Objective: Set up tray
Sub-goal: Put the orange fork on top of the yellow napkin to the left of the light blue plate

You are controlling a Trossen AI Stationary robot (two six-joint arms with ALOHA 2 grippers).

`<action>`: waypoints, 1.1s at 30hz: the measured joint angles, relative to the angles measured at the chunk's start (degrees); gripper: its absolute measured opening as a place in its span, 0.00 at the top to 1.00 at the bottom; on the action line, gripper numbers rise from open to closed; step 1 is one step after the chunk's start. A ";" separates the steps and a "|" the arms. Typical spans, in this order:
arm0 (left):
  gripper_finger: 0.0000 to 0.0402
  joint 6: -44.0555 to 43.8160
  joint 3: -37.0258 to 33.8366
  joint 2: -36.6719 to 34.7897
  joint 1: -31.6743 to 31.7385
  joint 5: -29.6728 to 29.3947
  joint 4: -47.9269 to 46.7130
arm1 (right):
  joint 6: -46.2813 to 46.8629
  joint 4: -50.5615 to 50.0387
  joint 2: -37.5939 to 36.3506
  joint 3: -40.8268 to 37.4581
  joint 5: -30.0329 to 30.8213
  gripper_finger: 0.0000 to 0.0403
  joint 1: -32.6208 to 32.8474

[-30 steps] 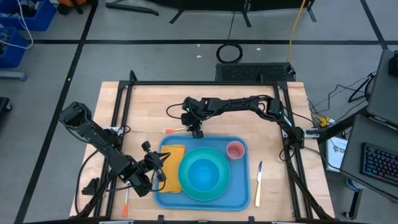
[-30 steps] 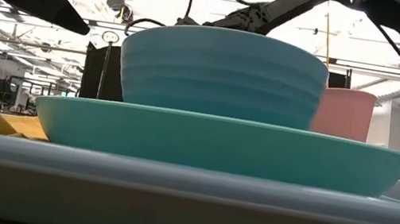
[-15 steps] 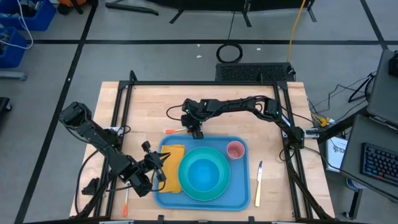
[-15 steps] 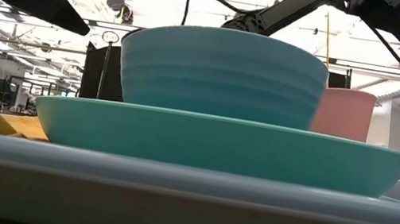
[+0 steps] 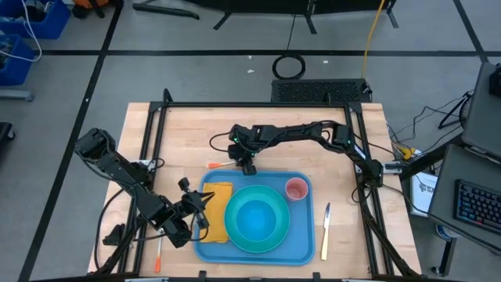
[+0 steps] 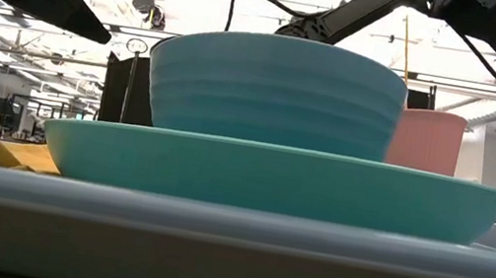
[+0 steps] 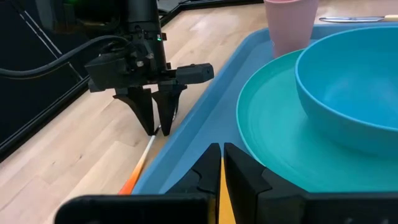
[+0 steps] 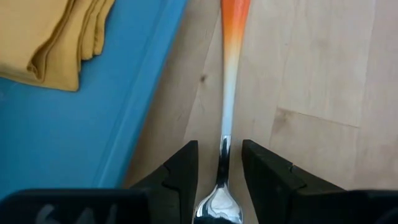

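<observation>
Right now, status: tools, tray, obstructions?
Right tool open, straddling spoon beside tray. Left tool shut, over tray's edge. Nothing blocking.

- tray [image 5: 301, 244]: smooth blue plastic, slight sheen
- table [image 5: 188, 133]: pale matt wood
- napkin [image 8: 59, 37]: soft folded yellow cloth
- spoon [image 8: 225, 118]: polished metal bowl, glossy orange handle

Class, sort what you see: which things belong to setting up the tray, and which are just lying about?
Job: tray, napkin, plate, bowl, cup, knife, orange-handled spoon between the right gripper's open fingers.
Lying about: cable coil, keyboard, blue bins.
</observation>
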 joint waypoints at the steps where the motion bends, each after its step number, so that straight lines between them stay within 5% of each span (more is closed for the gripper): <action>1: 0.94 0.00 0.00 0.00 0.00 0.00 0.00 | -0.17 0.09 0.07 0.00 -0.08 0.72 0.00; 13: 0.94 0.00 0.00 0.00 0.00 0.04 -0.02 | -3.63 -0.04 0.12 0.00 -0.33 0.97 0.22; 33: 0.94 -0.32 0.00 0.00 0.00 0.46 -0.02 | -6.17 2.43 -0.71 -0.10 6.52 1.00 2.67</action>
